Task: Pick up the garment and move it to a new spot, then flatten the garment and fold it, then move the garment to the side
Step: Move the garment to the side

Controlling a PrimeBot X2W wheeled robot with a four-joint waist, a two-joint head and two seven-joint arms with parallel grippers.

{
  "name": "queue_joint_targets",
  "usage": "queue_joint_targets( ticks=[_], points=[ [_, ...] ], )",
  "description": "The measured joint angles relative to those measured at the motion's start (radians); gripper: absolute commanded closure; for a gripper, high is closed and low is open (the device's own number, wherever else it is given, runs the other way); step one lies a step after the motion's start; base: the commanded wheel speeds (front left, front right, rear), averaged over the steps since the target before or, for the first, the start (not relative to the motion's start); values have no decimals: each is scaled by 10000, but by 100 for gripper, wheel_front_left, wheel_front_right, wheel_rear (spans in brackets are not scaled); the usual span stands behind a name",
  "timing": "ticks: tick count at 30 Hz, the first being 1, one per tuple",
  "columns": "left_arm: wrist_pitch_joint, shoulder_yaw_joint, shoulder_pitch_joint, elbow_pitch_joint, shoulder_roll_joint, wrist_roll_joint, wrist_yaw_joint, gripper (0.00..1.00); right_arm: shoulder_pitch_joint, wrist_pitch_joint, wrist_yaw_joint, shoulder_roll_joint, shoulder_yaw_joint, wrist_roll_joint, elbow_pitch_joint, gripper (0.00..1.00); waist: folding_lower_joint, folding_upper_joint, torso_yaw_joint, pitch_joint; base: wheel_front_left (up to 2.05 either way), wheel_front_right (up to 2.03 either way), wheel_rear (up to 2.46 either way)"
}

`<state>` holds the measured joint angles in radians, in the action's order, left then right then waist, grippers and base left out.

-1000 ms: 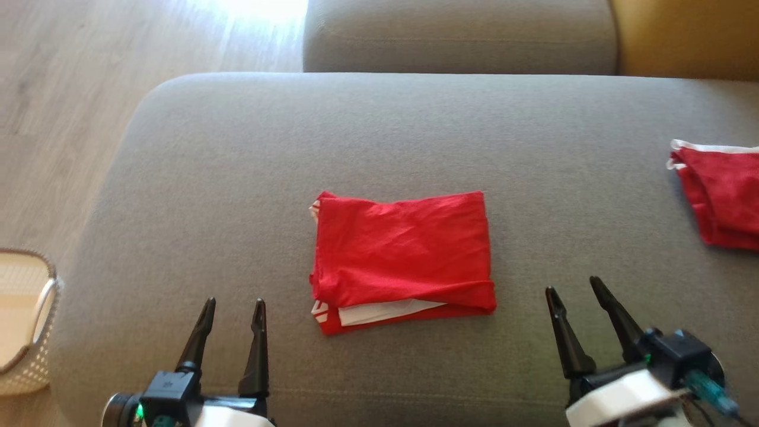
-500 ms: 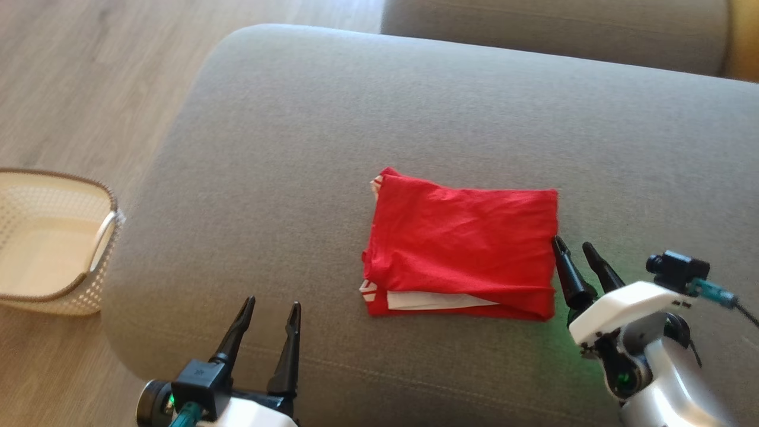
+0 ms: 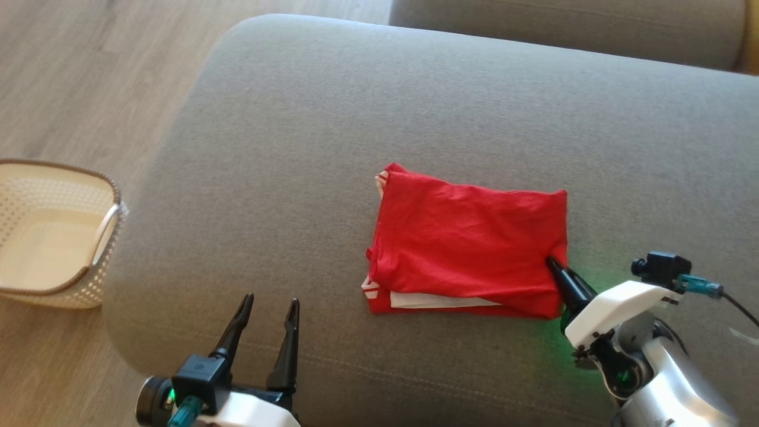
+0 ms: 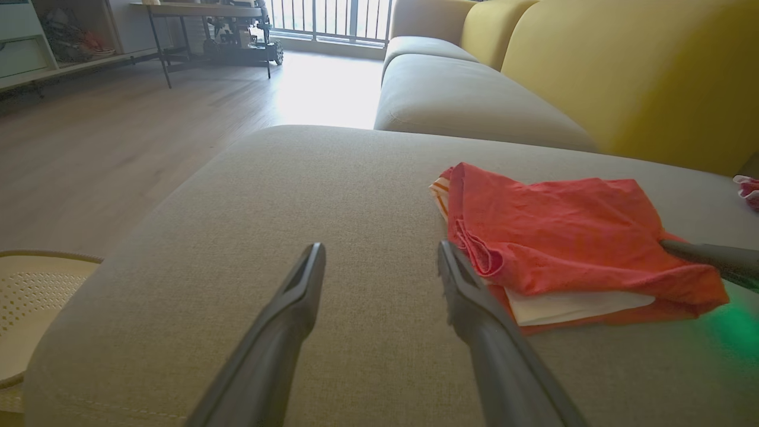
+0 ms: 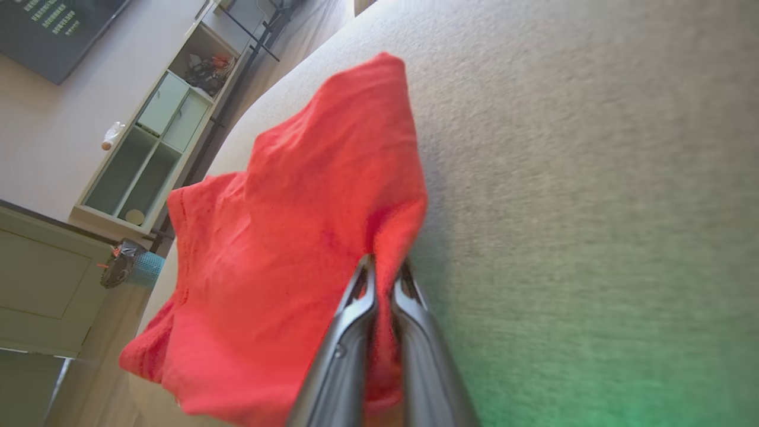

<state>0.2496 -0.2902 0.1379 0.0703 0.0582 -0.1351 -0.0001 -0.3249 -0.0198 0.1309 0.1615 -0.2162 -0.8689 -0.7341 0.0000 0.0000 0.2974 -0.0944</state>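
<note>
The red garment (image 3: 468,243) lies folded in a rough rectangle on the grey sofa seat (image 3: 356,118). A white layer and a striped red-and-white edge peek out along its near side. The right claw (image 3: 551,262) is clamped on the garment at its right edge, near the front corner. In the right wrist view the two fingers are pressed together with a raised ridge of red cloth bunched between them. From that claw the rest of the garment spreads away to the left.

The left claw (image 3: 271,299) stands with its fingers apart and nothing between them, over the front of the seat. The garment's left corner sits just past its right finger.

A green glow (image 3: 551,350) tints the fabric beside the right claw. Beyond the garment are a second grey seat (image 4: 468,101) and a yellow backrest (image 4: 622,77). A scrap of red-and-white cloth (image 4: 748,190) is cut off at the frame edge far to the right.

Left of the left claw, a cream perforated basket (image 3: 109,196) stands on the pale wood floor (image 3: 89,71), partly out of frame. Farther off are a dark-legged table (image 4: 201,24), a bright railed window (image 4: 332,18) and an open shelf unit (image 5: 148,154). The light writing on a dark screen (image 5: 59,24) is too small to read.
</note>
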Motion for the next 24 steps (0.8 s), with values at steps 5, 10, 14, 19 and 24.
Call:
queue_joint_targets(
  ticks=[5, 10, 14, 19, 24],
  points=[
    [0, 102, -2, -17, 0, 2, -2, 0, -292, -514, 0, 305, -228, 79, -79, 100, 0, 0, -351, -22, 0, 0, 0],
    [0, 140, -59, -40, -2, 17, -92, 0, -1372, -796, 0, 1049, -136, 548, -378, 100, 0, 0, -1130, -121, 0, 0, 0],
    [0, 157, -336, -153, -2, 17, -90, 0, -2037, -961, 0, 1670, 173, 965, -688, 100, 0, 0, -1643, -296, 0, 0, 0],
    [0, 506, -756, -236, -17, 150, -111, 0, -3164, -1072, 0, 2596, 790, 1732, -918, 100, 0, 0, -2318, -875, 0, 0, 0],
    [0, 794, -950, -270, -17, 197, -192, 0, -3797, -1012, 0, 3243, 1076, 2502, -886, 100, 0, 0, -2707, -1269, 0, 0, 0]
  ],
)
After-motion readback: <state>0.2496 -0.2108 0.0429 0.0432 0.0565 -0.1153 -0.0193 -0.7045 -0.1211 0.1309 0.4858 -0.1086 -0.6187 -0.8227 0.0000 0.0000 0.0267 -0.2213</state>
